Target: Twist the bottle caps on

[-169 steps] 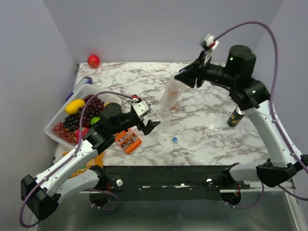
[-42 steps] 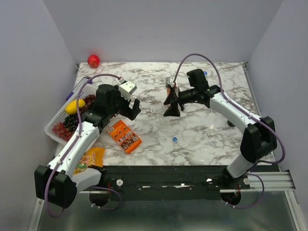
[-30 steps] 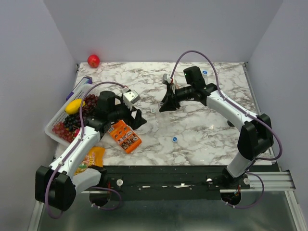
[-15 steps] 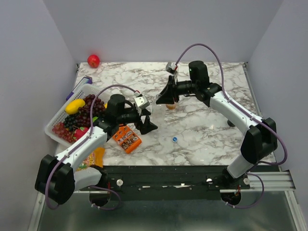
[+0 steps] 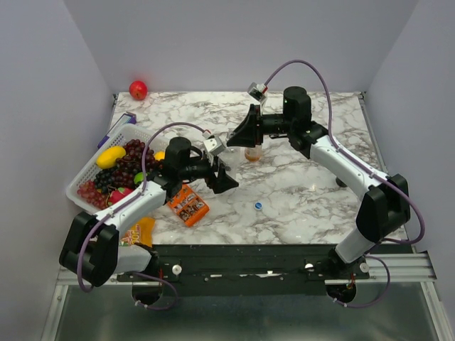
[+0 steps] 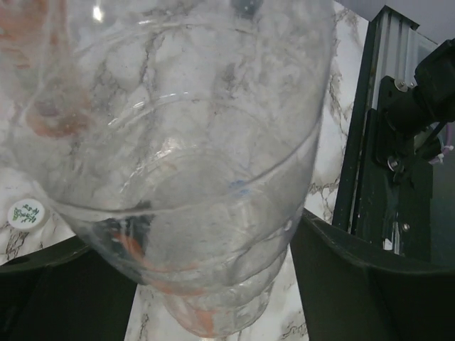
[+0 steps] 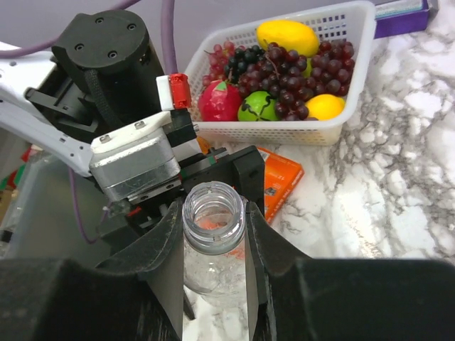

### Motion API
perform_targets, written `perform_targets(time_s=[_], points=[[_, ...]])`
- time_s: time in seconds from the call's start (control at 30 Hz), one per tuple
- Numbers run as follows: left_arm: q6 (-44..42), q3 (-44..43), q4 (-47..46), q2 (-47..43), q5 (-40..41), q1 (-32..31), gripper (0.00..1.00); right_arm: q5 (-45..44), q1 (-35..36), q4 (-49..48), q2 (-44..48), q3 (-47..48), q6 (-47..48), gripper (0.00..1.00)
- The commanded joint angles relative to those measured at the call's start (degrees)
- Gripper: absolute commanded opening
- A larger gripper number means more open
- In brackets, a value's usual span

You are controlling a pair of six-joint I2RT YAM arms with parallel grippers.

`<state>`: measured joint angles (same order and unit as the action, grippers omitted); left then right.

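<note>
An uncapped clear bottle (image 7: 213,234) stands upright, and my right gripper (image 7: 213,213) is shut on its neck from the side. In the top view that right gripper (image 5: 243,138) is at mid-table. My left gripper (image 5: 223,177) is open, with a dark finger on each side of the bottle's body (image 6: 185,156), close to its walls. One left finger (image 7: 250,174) shows behind the bottle. The orange bottle (image 5: 253,153) stands just right of them. A blue cap (image 5: 257,206) lies nearer the front edge. A whitish cap (image 6: 26,213) lies on the marble beside the bottle.
A white basket (image 5: 87,186) of grapes and fruit sits at the left edge, also in the right wrist view (image 7: 284,135). An orange packet (image 5: 188,204) lies under the left arm. A red ball (image 5: 138,89) rests at the back left, a yellow bag (image 5: 136,231) at the front left.
My left gripper has swung right, from beside the basket to around the clear bottle, and its jaws have narrowed a little. The right gripper has kept its hold on the bottle's neck.
</note>
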<state>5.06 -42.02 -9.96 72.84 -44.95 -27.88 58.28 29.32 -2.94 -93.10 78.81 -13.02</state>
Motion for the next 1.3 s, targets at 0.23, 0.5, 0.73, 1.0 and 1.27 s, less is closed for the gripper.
perform_targets(time_s=[0.23, 0.5, 0.73, 1.0, 1.27], points=[[-1.10, -0.61, -1.73, -0.94, -5.86, 0.54, 0.55, -1.74, 0.39, 14.23, 3.18, 6.60, 11.23, 0.54], [-4.62, 1.06, 1.34, -7.35, -0.77, 6.69, 0.24, -11.60, -1.99, 46.87, 13.19, 4.10, 50.02, 0.66], [-7.61, 0.71, 3.98, -10.26, 4.25, 12.14, 0.00, -18.90, -0.59, 49.79, 14.09, -12.17, 72.06, 0.66], [-3.58, 3.26, 3.54, -13.16, 4.70, 14.69, 0.00, -29.45, 6.71, 40.74, 7.16, -20.88, 75.08, 0.65], [-3.74, 5.37, 6.44, -16.67, 5.57, 17.68, 0.00, -32.70, 8.91, 36.60, 0.91, -22.12, 75.50, 0.65]])
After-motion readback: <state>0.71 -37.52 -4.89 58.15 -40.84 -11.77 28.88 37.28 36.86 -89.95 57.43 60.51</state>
